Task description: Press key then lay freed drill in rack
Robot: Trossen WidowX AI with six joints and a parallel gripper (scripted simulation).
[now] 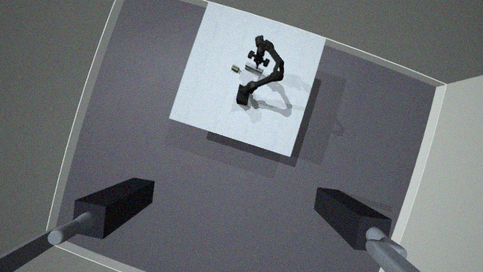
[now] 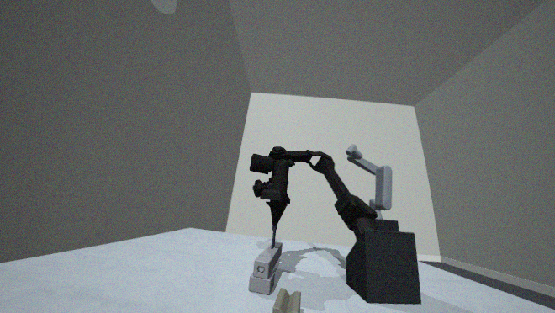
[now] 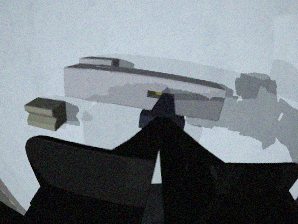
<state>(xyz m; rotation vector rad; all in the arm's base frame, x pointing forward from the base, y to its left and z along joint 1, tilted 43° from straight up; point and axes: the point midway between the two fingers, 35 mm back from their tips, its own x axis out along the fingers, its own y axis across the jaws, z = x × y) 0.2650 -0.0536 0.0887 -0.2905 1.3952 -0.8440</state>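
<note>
A pale block lies lengthwise on a base. The dark key stands upright in its top, beside a small yellow-edged slot. My gripper is shut, pointing down, its tip at the key's top end; whether they touch is hard to tell. A round ring shows in the block's near end in the exterior view, possibly the drill's end; the rest of the drill is hidden. The rack is a small tan block with a V-shaped groove, standing apart from the pale block.
The white table carries everything. My arm's black base stands near the block. A small pale piece with a dark spot shows along the block's far side. Arm shadows cross the table and block.
</note>
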